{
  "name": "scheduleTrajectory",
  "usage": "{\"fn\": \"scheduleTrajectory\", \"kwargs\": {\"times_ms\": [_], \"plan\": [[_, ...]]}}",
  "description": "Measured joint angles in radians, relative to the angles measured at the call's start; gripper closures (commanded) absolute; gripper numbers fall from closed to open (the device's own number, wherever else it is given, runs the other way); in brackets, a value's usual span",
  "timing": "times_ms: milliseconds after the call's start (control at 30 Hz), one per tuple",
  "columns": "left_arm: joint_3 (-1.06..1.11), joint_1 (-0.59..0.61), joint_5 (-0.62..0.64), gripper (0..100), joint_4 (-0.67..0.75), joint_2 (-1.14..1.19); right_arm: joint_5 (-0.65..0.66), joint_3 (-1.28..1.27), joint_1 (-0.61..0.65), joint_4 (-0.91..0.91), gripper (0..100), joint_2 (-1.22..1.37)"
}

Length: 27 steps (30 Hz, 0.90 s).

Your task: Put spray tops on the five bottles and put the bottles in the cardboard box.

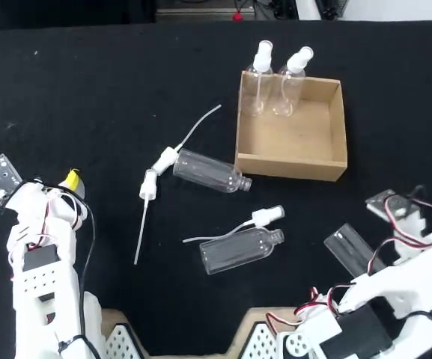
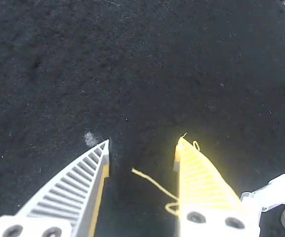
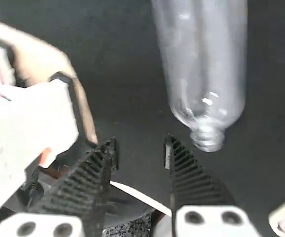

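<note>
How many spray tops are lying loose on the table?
3. The first spray top lies at the base of the upper bottle, left of the box; the second spray top just beside it; the third spray top by the lower bottle. The arms may hide more.

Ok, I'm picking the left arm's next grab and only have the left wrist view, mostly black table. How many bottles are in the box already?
Observer: Two capped bottles, one beside the other, stand at the far wall of the box.
Operator: Any open bottles on the table?
Observer: Three lie on their sides: one with its neck by the box's near left corner, one nearer the arms, one partly under the right arm.
Operator: Loose tops?
Observer: Three loose tops: two by the first open bottle's base, one beside the second's neck.
</note>
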State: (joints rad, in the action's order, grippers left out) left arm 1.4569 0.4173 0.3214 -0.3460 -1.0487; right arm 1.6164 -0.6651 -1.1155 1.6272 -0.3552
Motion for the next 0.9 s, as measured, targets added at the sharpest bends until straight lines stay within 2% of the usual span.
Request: {"fn": "scheduleTrajectory", "kwargs": {"times_ms": [300,500,600,733,900], "plan": [[0.0,0.0,0.0,79,0.0,0.0,0.026,-0.215,-0.003,-0.278,87.4,-0.002],[0.0,0.0,0.0,79,0.0,0.0,0.021,-0.244,-0.046,-0.499,87.5,-0.002],[0.0,0.0,0.0,79,0.0,0.0,-0.071,-0.245,-0.049,-0.603,87.5,-0.002],[0.0,0.0,0.0,79,0.0,0.0,-0.264,-0.265,-0.043,-0.717,87.4,-0.002],[0.0,0.0,0.0,79,0.0,0.0,-0.537,-0.267,0.063,-0.746,87.4,-0.002]]}}
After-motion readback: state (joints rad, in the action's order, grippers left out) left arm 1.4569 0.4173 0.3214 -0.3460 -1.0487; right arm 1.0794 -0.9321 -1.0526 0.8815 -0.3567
